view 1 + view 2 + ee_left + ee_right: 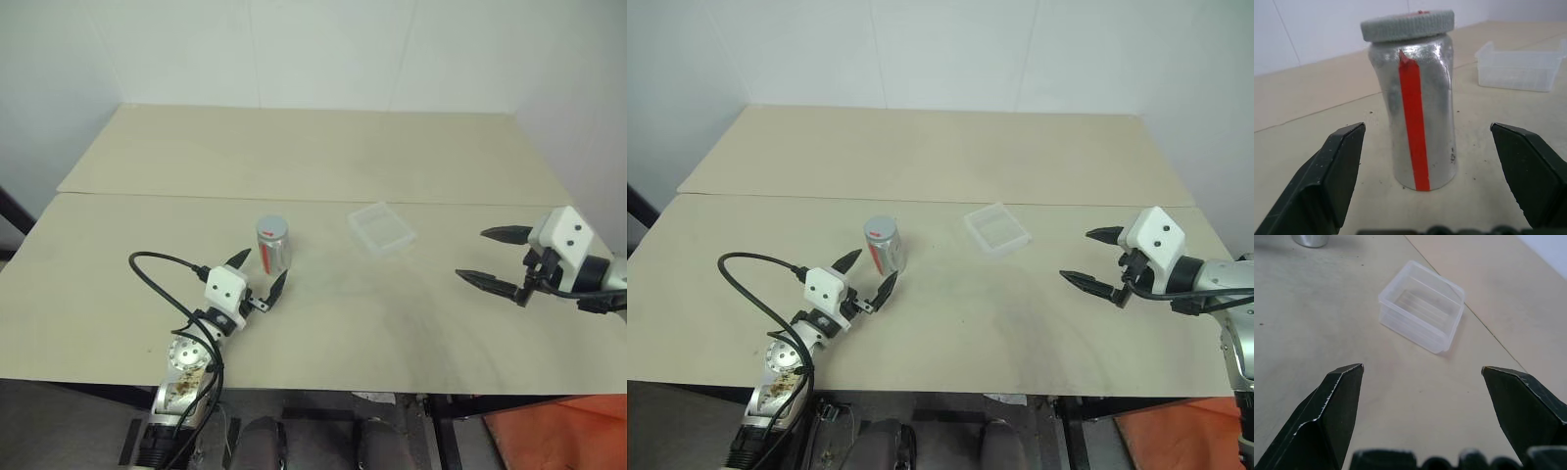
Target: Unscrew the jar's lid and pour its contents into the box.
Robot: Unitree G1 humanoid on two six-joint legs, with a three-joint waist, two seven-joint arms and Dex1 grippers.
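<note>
Your left gripper (pixel 258 273) sits spread wide just below the jar (pixel 272 244), frame centre-left, lid (pixel 1407 25) on, ready to clamp. Right gripper (pixel 494 258), also apart, waits right of the box (pixel 382 228).

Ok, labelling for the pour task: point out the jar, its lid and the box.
jar (pixel 1420 122), left wrist view, on its red stripe.
lid (pixel 1407 25), left wrist view, on its ribbed edge.
box (pixel 1422 313), right wrist view, on its clear floor.

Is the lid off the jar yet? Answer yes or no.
No, the grey lid sits on top of the upright jar.
</note>
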